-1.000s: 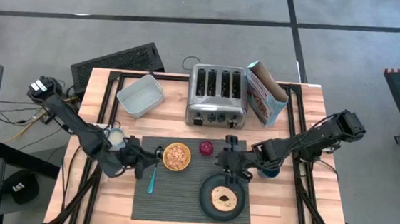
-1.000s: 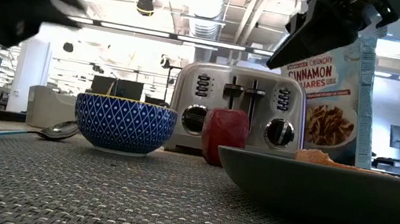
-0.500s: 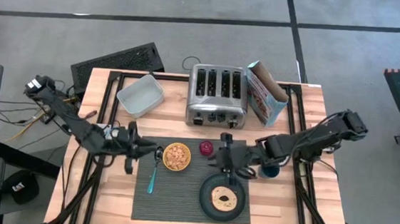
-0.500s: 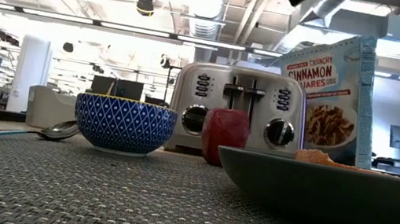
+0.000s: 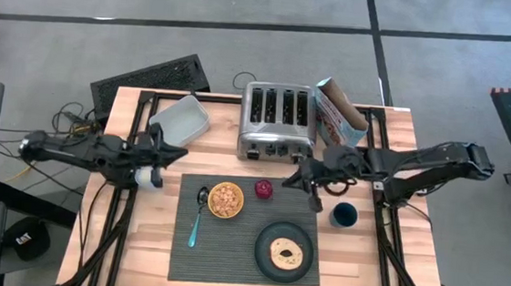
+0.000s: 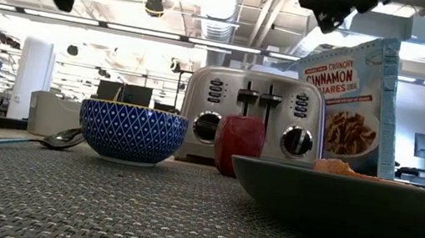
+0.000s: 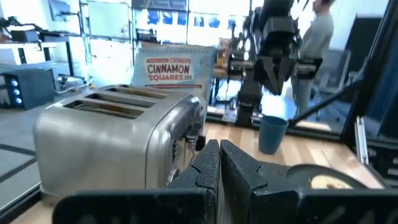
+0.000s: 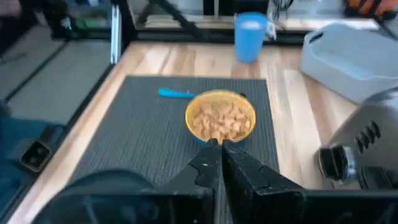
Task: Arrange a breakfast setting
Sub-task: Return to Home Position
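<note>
The left gripper (image 5: 178, 150), fingers pressed together and empty, hung above bare table off the far left corner of the placemat (image 5: 229, 251), beside a light blue cup (image 5: 148, 177). The right gripper (image 5: 293, 180), likewise closed on nothing, hovered just past the mat's far edge in front of the toaster (image 5: 278, 117), with the small red fruit (image 5: 263, 189) nearest it. On the mat lay the yellow bowl (image 5: 225, 200), the blue-handled spoon (image 5: 194, 222) to its left, and the dark plate (image 5: 262, 255) bearing the bagel (image 5: 285, 250). The dark blue cup (image 5: 343, 215) stood apparently just off the mat's right edge.
</note>
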Action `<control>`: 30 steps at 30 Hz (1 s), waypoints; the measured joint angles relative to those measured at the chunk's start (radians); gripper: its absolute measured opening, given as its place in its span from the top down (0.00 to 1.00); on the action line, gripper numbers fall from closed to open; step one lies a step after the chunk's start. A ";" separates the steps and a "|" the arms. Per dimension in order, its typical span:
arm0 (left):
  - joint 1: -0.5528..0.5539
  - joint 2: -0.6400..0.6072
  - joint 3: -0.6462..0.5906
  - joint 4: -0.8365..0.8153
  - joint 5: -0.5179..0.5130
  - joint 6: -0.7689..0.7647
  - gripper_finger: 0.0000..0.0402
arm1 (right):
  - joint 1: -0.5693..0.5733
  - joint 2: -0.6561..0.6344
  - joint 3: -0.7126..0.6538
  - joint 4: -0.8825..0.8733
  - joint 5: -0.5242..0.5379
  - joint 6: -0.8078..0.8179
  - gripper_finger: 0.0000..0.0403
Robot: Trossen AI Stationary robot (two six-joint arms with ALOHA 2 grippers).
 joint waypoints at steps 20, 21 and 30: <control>0.026 -0.281 -0.196 -0.045 0.092 0.010 1.00 | -0.022 -0.395 -0.488 0.387 -0.022 0.149 0.92; 0.026 -0.279 -0.197 -0.048 0.086 0.010 1.00 | -0.029 -0.419 -0.509 0.407 -0.021 0.149 0.94; 0.026 -0.279 -0.197 -0.057 0.078 0.018 1.00 | -0.134 -0.638 -0.676 0.441 -0.023 0.191 0.91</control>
